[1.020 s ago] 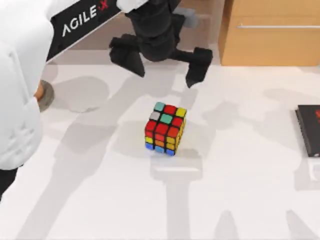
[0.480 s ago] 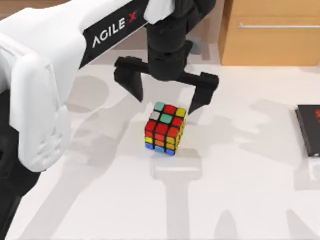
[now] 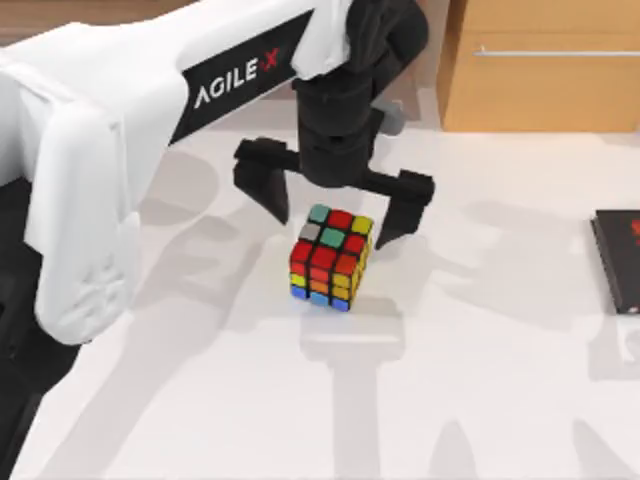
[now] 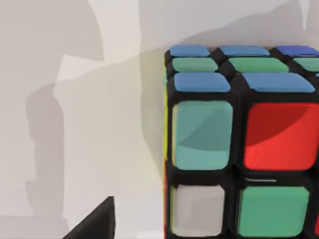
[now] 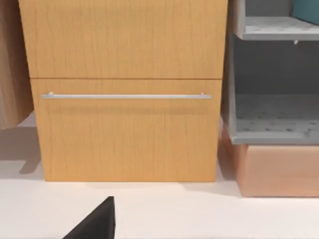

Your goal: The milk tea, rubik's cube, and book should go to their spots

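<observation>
A pale white table [image 3: 480, 400] spreads under soft shadows, with a wooden drawer cabinet [image 3: 545, 65] standing along its far edge toward the right. Over the middle of it the left gripper [image 3: 332, 205] hangs with its two black fingers [image 3: 262, 178] spread wide, one on each side of the far top edge of the rubik's cube [image 3: 330, 257]; they straddle it but I see no contact yet, which looks like lining up so both pads can come down the cube's opposite faces. The left wrist view looks straight onto the cube's top, teal, red and grey stickers close up, which suggests the hand is low and nearly centred. The cube sits flat, slightly turned, in the middle of the table with open surface all round, so there should be nothing to bump on the way down or when lifting away. A thin black book [image 3: 618, 260] lies at the right edge, well apart. The right gripper's camera faces the cabinet's drawer handle [image 5: 124, 95] and a grey shelf unit [image 5: 271, 84] beside it; whether its fingers are apart I cannot tell.
</observation>
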Available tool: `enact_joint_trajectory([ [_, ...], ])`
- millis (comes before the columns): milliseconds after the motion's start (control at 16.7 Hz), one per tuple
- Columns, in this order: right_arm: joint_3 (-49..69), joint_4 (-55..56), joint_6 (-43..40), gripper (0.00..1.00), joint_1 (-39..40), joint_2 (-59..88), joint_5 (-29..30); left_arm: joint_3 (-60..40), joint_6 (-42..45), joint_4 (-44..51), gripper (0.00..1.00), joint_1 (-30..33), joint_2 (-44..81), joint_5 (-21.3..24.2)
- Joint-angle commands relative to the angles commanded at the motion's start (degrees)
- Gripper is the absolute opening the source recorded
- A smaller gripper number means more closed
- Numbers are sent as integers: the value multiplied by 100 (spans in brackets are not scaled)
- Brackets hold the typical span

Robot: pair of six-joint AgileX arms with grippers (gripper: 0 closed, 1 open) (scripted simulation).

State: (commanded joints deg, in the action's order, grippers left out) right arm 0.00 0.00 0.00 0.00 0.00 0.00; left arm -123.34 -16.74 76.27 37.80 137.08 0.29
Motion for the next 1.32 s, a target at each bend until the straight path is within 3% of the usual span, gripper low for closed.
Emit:
enact_joint_trajectory([
  [240, 0, 0, 0, 100, 0, 0, 0, 597, -7, -605, 100, 8, 8, 0],
  [480, 0, 0, 0, 100, 0, 0, 0, 624, -7, -632, 100, 8, 8, 0],
  [1260, 0, 0, 0, 100, 0, 0, 0, 624, -7, -632, 2, 8, 8, 0],
  [1320, 0, 0, 0, 100, 0, 0, 0, 624, -7, -632, 0, 8, 8, 0],
])
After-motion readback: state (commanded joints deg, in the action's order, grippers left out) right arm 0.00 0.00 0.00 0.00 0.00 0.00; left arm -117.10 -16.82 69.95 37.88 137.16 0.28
